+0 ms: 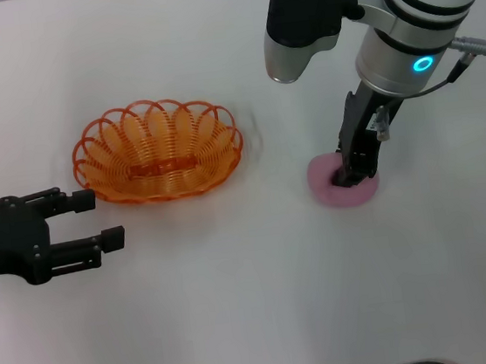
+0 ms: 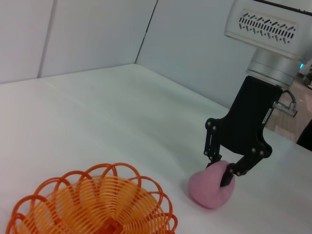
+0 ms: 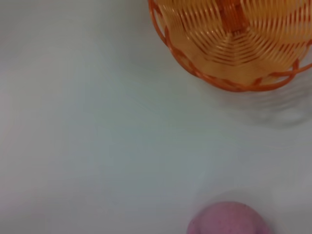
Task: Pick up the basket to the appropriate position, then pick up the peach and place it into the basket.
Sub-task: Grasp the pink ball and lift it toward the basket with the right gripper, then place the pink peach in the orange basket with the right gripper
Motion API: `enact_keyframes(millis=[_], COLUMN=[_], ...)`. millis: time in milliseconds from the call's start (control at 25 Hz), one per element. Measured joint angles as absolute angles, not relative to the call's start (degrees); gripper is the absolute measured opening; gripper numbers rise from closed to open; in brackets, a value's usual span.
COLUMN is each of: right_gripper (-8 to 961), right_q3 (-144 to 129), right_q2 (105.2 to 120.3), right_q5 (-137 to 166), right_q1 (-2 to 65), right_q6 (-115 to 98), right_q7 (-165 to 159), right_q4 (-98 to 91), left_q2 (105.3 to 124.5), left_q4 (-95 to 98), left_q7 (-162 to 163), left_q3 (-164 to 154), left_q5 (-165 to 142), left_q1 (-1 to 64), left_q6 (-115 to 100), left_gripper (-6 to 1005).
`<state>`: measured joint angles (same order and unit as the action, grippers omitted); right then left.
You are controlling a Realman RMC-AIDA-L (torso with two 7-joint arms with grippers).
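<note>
We note the right gripper (image 1: 353, 169) at right-centre of the head view, fingers narrowed around the peach (image 1: 342, 184) on the table, basket (image 1: 158, 149) upper left; left gripper (image 1: 79, 223) open, lower left.

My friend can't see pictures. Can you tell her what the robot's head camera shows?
The right gripper is down on a pink peach on a white table, its fingers around the fruit. To the peach's left sits an empty orange wire basket, and the open left gripper rests just beside it.
</note>
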<state>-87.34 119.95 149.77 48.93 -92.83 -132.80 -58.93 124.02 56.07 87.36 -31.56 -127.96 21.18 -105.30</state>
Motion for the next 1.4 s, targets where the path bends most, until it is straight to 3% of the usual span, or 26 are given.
enact_keyframes(millis=[200,400,840,1400], right_gripper=[257,197,124,47], right_q3=[-86.5,-82.8,-65.7,-82.0], right_q2=[119.90,119.71,119.82,120.42], right_q5=[149.8,149.5,140.5,130.0], right_q1=[49.1,49.5,53.3,62.2], right_q6=[-93.8,-95.1,-96.4,-72.0], right_q7=[-132.4,-130.8,-125.2,-126.5], right_q4=[-59.5,-61.0,-65.7,-43.0], left_q2=[124.02,124.02,124.01,123.92], left_q4=[56.1,56.1,56.0,54.9], left_q7=[87.4,87.4,87.4,87.4], left_q3=[-31.4,-31.3,-31.5,-31.6], left_q5=[-128.0,-128.0,-128.4,-128.4], left_q1=[21.2,21.0,20.8,21.5], left_q6=[-105.1,-104.9,-105.5,-105.6], left_gripper=[783,783,782,782])
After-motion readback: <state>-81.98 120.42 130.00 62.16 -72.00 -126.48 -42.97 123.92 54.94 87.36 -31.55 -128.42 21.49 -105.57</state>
